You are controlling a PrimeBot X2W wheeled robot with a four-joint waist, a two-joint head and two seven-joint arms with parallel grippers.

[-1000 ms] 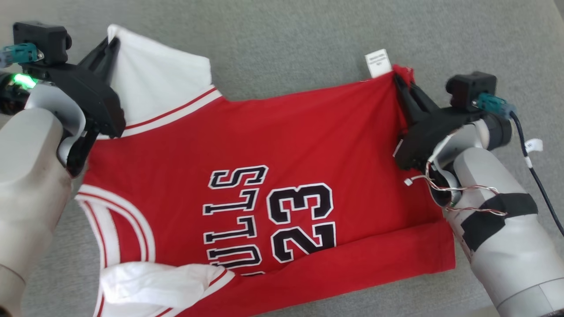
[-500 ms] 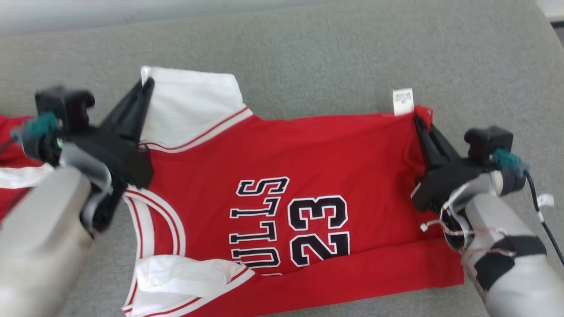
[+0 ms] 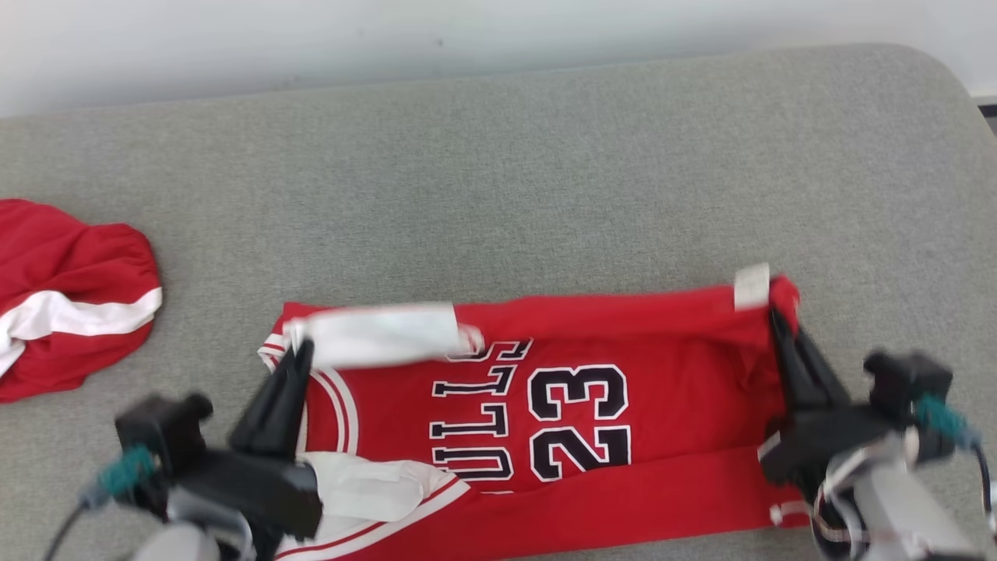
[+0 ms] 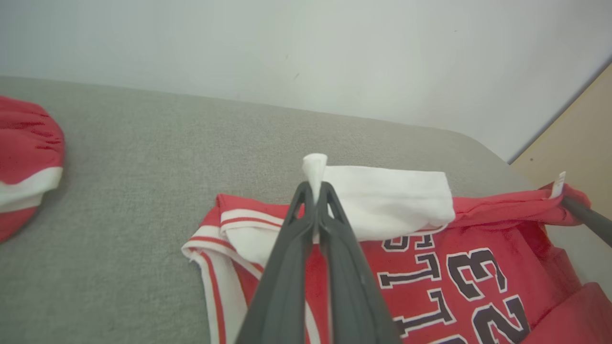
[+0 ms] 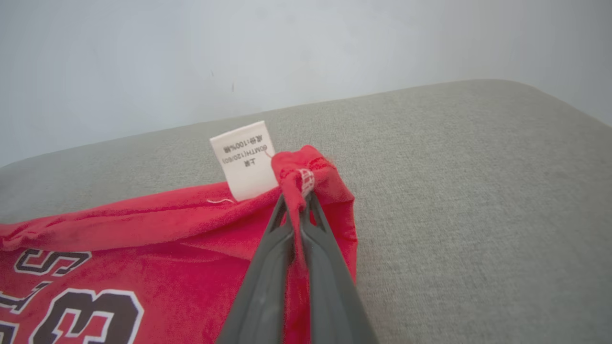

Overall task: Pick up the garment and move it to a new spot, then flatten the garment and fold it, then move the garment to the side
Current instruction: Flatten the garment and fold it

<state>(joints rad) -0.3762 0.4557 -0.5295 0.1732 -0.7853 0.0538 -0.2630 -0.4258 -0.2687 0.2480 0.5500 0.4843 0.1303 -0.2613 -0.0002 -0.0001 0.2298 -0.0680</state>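
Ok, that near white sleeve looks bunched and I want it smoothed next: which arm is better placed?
Left, probably. The left gripper, shut on the jersey by its far sleeve, sits beside the bunched sleeve; the right gripper pinches the hem corner opposite.

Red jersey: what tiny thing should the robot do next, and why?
Probably draw both arms closer and lay the held edge across the jersey's middle. The left jaws are shut on the white sleeve, the right jaws on the red corner by the label, and the jersey has its far edge curled over the letters.
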